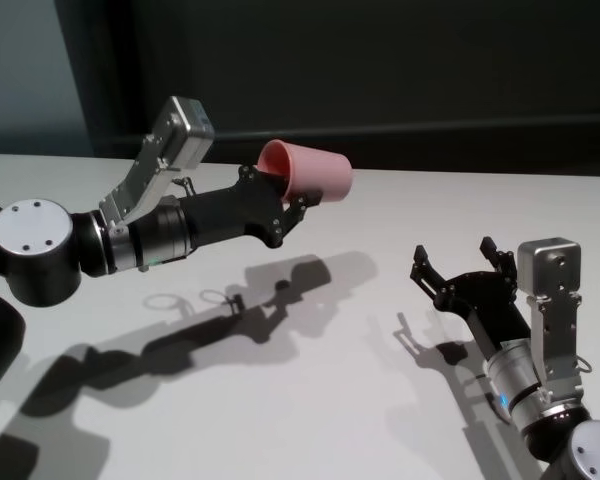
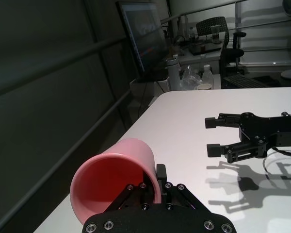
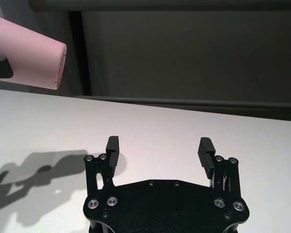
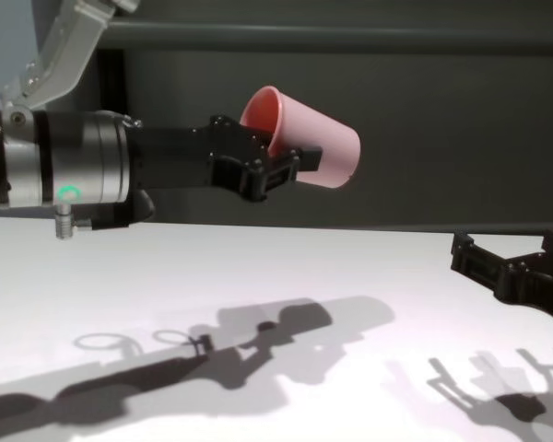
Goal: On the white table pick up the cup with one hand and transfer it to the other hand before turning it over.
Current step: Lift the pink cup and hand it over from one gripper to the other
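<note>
My left gripper is shut on the rim of a pink cup and holds it on its side, well above the white table, base pointing right. The cup also shows in the chest view, the left wrist view and the right wrist view. My right gripper is open and empty, low over the table to the right of the cup, fingers pointing toward the dark wall. Its own view shows the spread fingers; the left wrist view shows it too.
A dark wall with a rail runs behind the table's far edge. In the left wrist view a monitor, bottles and an office chair stand beyond the table. Arm shadows lie on the tabletop.
</note>
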Robot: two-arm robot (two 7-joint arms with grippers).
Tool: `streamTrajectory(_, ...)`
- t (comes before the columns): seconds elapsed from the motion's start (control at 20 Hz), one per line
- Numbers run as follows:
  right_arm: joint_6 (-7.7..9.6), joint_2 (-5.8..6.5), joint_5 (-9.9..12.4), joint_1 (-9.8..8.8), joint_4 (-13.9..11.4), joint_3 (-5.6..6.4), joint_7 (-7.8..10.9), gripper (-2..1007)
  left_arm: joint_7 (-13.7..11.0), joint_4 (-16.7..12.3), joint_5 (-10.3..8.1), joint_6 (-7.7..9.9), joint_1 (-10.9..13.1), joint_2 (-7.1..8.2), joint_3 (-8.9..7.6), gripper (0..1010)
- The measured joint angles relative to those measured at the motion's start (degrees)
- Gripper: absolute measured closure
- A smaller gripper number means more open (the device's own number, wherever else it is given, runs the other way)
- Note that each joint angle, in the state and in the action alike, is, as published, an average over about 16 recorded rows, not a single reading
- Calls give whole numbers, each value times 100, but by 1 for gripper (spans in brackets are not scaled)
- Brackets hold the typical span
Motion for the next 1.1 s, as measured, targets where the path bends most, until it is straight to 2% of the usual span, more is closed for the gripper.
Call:
streamTrajectory(0.2, 0, 0, 0, 0, 0, 0, 0, 3, -21, 94, -316, -40, -6, -119, -95, 959)
streamTrajectory(0.45, 0, 0, 0, 0, 0, 0, 0, 3, -27, 239, -610, -110, -44, -261, -173, 959)
streamTrajectory(1.1, 0, 0, 0, 0, 0, 0, 0, 3, -215, 684, -1142, -261, -264, -610, -154, 959)
